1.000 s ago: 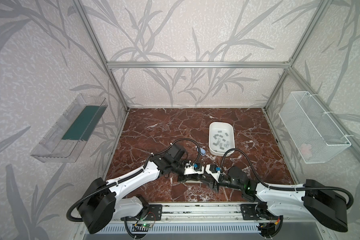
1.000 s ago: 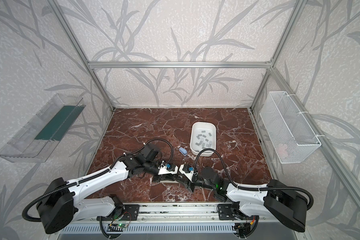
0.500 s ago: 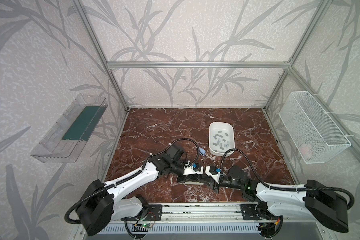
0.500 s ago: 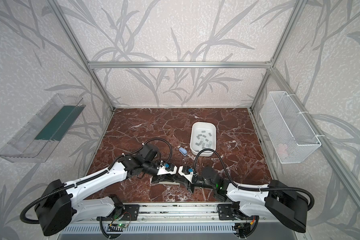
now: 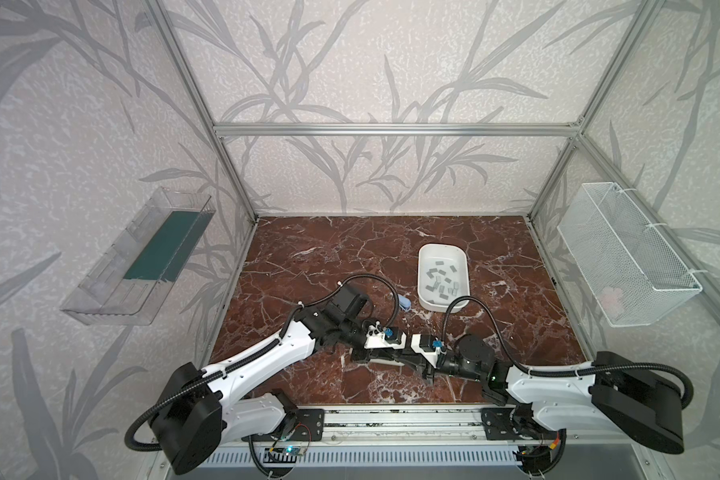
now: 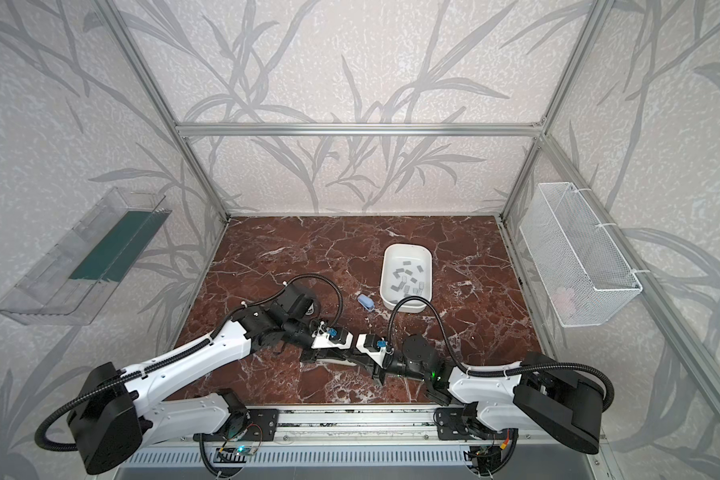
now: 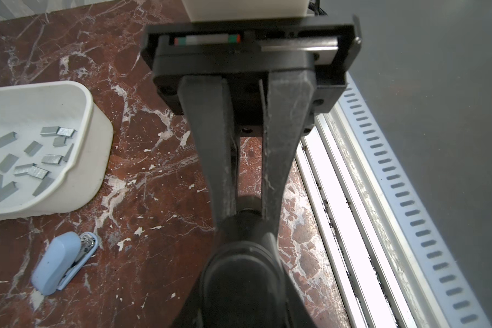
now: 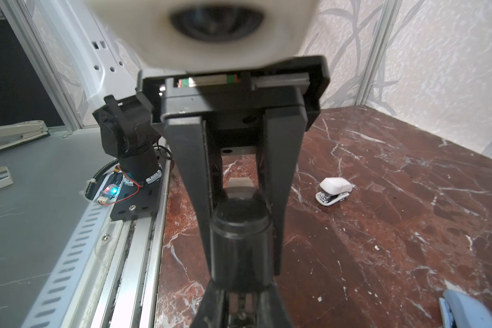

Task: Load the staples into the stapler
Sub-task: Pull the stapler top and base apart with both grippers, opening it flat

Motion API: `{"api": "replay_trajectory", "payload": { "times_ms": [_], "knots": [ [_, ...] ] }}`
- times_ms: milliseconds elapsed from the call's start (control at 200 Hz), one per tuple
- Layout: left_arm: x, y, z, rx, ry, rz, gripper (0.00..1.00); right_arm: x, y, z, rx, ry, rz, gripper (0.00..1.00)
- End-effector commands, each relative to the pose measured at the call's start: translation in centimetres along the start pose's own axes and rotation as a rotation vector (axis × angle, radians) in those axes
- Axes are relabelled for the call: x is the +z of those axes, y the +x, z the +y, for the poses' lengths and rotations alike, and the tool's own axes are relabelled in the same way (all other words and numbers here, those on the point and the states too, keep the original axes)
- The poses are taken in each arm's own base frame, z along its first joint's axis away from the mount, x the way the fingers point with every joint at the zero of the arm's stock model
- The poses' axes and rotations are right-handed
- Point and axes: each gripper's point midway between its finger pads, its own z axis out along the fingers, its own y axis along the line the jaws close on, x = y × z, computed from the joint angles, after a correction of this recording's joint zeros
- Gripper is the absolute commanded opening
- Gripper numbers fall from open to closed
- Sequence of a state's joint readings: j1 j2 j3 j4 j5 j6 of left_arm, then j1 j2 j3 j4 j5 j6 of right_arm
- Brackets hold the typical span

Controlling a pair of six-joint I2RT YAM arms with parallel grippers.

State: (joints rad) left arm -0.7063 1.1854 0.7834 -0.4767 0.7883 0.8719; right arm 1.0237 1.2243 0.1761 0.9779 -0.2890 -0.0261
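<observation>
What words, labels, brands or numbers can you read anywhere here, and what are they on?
No readable text.
The black stapler, blue stapler, white stapler, white tray and staples show no print.
Any markings on the circuit board are too small to read.

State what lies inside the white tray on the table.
Loose grey staples lie scattered on the floor of the white tray. A black cable crosses its near corner, so anything under that cannot be seen.

No writing, brand or number is legible on the black stapler (image 7: 239,269), white tray (image 7: 97,147) or elsewhere.
</observation>
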Motion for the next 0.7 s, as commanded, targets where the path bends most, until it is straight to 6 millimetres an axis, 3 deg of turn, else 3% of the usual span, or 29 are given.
{"api": "replay_trajectory", "payload": {
  "times_ms": [0, 70, 325, 505, 695],
  "knots": [
    [-3.9, -4.6, 1.4, 0.138, -0.084, -0.145, 0.00, -2.1, 8.3, -0.4, 0.089, 0.059, 0.260, 0.00],
    [-4.6, -4.6, 1.2, 0.133, -0.076, -0.182, 0.00, -2.1, 8.5, 0.8, 0.083, 0.019, 0.264, 0.00],
    [-4.8, -3.7, 1.2, 0.113, -0.086, -0.174, 0.00, -2.0, 9.6, 0.2, 0.078, 0.054, 0.307, 0.00],
    [-4.4, -1.7, 5.2, 0.048, -0.294, -0.117, 0.00, -1.8, 9.1, 0.8, 0.074, 0.054, 0.299, 0.00],
    [-4.9, -1.2, 6.8, 0.072, -0.423, -0.125, 0.00, -1.3, 8.4, 2.5, 0.046, 0.028, 0.286, 0.00]
  ]
}}
